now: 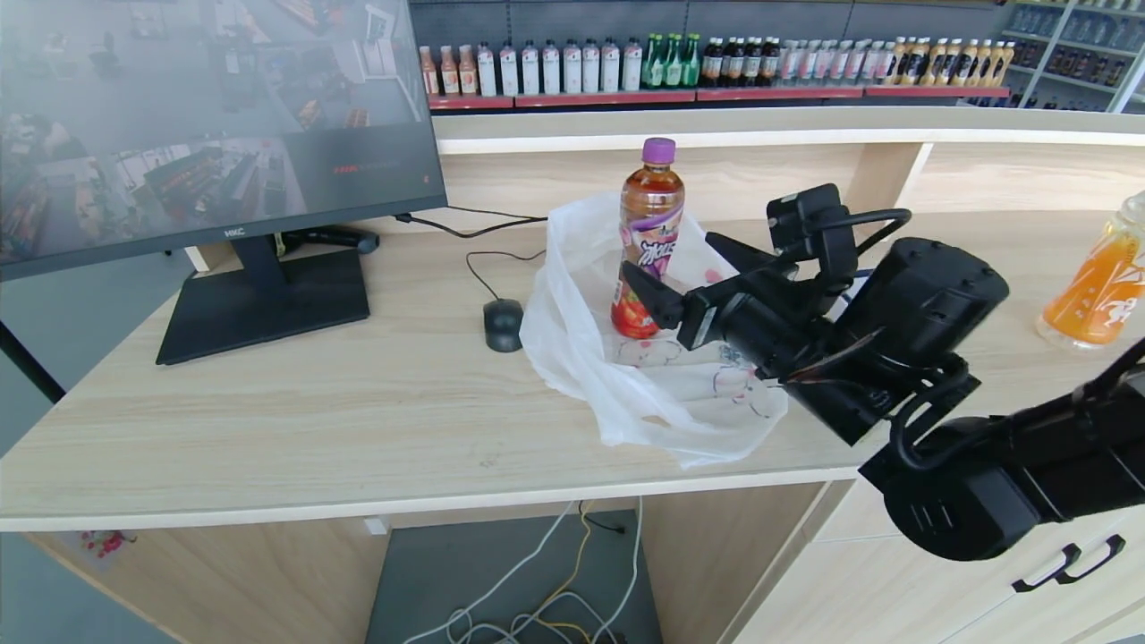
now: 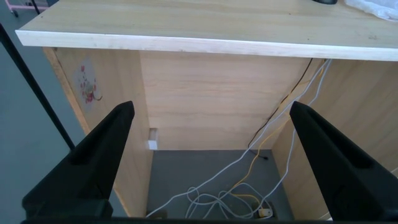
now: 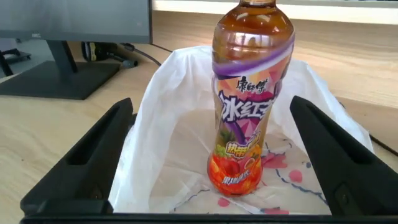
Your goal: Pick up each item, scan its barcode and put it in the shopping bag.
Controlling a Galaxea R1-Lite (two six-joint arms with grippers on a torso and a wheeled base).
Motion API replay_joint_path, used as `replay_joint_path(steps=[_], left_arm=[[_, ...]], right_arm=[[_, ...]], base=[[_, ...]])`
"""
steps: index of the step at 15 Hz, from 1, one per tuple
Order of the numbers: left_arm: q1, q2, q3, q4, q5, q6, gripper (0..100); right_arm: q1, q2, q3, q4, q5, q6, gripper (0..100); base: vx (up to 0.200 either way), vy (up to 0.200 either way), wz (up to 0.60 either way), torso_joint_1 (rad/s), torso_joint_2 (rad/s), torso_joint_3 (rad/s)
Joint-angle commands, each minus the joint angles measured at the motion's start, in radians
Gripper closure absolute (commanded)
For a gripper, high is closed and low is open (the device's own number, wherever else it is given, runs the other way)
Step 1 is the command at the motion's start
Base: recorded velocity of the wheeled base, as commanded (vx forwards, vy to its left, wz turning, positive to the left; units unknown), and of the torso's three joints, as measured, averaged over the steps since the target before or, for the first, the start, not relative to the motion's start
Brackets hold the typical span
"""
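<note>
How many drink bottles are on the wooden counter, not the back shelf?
2: purple-capped bottle upright on the white bag; orange bottle far right, partly cut off. More may lie beyond.

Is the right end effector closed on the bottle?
No: the right end effector is open, its fingers spread wide on either side of the upright bottle, clear of it.

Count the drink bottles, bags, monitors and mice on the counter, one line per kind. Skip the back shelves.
Drink bottles: 2, the purple-capped bottle standing in the bag and the orange bottle at the counter's right end
Shopping bag: 1
Monitor: 1
Mouse: 1
Total: 5
</note>
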Motion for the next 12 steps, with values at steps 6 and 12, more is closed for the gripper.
replay_joint_path(steps=[6,12], left_arm=[[0.000,0.000,0.000,-0.001,0.001,0.000,0],[-0.001,0.000,0.000,-0.001,0.001,0.003,0]], right_arm=[[0.002,-0.242,0.428,-0.272,-0.017,0.005,0],[0.008,-0.331,0.552,-0.272,-0.031,-0.001,0]], base=[[0.000,0.000,0.00,0.000,0.00,0.000],[0.000,0.000,0.00,0.000,0.00,0.000]])
